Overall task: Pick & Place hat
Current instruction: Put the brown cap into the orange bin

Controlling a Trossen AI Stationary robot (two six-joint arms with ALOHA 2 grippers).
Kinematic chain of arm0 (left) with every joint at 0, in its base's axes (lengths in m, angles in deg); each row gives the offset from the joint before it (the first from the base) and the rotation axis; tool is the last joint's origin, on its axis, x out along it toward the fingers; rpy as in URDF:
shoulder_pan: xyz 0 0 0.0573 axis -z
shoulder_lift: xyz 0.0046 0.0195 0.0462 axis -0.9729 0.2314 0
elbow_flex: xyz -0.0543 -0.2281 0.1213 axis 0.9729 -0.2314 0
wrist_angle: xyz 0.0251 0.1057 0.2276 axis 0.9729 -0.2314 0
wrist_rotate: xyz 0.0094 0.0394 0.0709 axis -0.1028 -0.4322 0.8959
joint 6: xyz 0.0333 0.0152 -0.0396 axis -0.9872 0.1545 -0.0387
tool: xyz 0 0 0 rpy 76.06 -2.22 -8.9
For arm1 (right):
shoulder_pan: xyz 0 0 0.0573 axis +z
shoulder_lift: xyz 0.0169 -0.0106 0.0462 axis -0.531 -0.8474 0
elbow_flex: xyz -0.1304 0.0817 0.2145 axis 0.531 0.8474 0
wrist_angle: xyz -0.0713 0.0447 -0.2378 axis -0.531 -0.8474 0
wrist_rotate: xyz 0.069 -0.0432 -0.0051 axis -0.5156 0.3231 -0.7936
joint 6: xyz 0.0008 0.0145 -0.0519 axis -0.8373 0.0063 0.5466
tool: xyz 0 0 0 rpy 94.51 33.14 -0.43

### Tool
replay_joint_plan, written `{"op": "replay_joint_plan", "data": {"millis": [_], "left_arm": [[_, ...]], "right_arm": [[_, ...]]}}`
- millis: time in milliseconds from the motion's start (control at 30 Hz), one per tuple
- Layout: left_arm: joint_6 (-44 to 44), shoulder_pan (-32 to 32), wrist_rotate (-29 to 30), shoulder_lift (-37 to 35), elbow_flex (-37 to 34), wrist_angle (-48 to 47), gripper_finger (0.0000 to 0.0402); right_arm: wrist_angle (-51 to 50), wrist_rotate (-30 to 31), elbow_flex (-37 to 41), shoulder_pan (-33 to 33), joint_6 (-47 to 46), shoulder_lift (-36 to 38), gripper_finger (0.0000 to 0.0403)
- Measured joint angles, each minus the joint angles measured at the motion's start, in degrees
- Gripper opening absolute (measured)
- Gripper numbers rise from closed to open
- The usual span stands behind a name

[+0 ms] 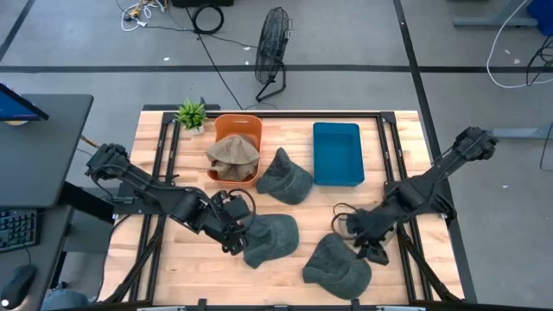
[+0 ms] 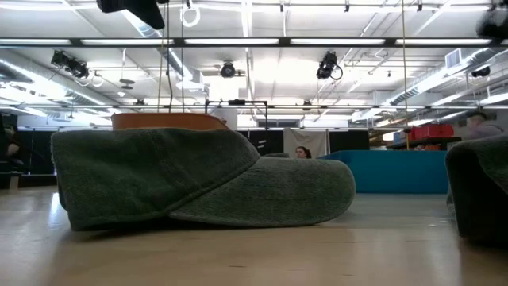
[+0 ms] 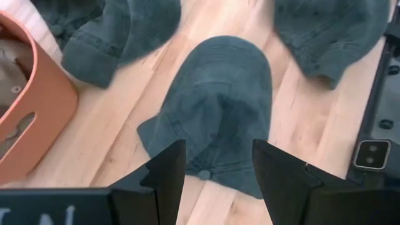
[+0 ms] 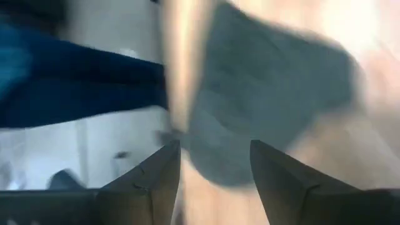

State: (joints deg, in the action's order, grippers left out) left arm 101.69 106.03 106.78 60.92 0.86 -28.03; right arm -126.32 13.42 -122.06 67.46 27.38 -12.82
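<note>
Three dark grey-green hats lie brim-down on the wooden table: one beside the bins (image 1: 285,175), a middle one (image 1: 273,238) (image 2: 198,175) (image 3: 212,106), and a near-right one (image 1: 337,264) (image 2: 480,191) (image 4: 269,94). A tan hat (image 1: 233,157) sits in the orange bin (image 1: 226,126). My left gripper (image 1: 238,235) (image 3: 215,169) is open and hovers over the middle hat's left end, one finger on either side. My right gripper (image 1: 363,242) (image 4: 212,169) is open, just beyond the near-right hat's far edge.
An empty blue bin (image 1: 337,154) (image 2: 389,171) stands right of the orange bin (image 3: 37,106). A small potted plant (image 1: 191,114) occupies the far left corner. Black frame rails (image 1: 164,164) run along the table's sides. Bare wood shows between the hats and the near edge.
</note>
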Motion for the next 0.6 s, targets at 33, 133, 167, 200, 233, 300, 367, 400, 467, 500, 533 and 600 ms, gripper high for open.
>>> {"op": "replay_joint_plan", "data": {"millis": [33,133,167,200,233,300,367,400,467,500,533,600], "left_arm": [[0.0,0.0,0.0,0.0,0.0,0.1,0.0188],[0.0,0.1,0.0,0.0,0.0,0.5,0.0188],[-0.1,0.0,0.0,0.0,0.0,0.5,0.0188],[-0.1,0.0,0.0,0.0,0.0,0.5,0.0188],[-0.3,0.0,0.0,0.0,0.0,0.5,0.0188],[-0.3,0.0,0.0,0.0,0.0,0.2,0.0188],[0.2,0.0,0.3,0.0,0.0,0.2,0.0188],[0.2,0.1,0.7,0.0,0.0,0.2,0.0188],[-0.1,0.4,1.0,0.0,0.0,0.1,0.0188],[-0.3,0.4,1.0,0.0,0.0,0.1,0.0188],[-0.4,0.4,1.0,0.0,0.0,0.0,0.0188],[-0.4,0.5,1.0,0.0,0.0,0.0,0.0188]], "right_arm": [[-3.7,1.1,0.0,0.2,-2.5,-0.6,0.0196],[-12.2,3.1,0.0,0.3,-5.8,-2.1,0.0196],[-14.2,3.2,0.0,0.3,-6.2,-2.5,0.0196],[-15.8,3.6,0.0,0.3,-6.7,-2.8,0.0196],[-17.4,4.3,0.0,0.3,-7.4,-3.1,0.0196],[-20.2,6.4,0.0,0.3,-9.5,-3.7,0.0196],[-23.5,8.5,0.0,0.3,-11.6,-4.2,0.0196],[-25.3,9.3,0.0,0.3,-13.0,-4.4,0.0196],[-29.6,10.9,0.0,0.3,-16.2,-4.8,0.0196],[-32.1,11.5,0.0,0.2,-17.7,-5.0,0.0196],[-34.4,11.8,0.0,0.2,-18.9,-5.2,0.0196],[-38.3,11.7,0.0,0.2,-20.1,-5.4,0.0196]]}}
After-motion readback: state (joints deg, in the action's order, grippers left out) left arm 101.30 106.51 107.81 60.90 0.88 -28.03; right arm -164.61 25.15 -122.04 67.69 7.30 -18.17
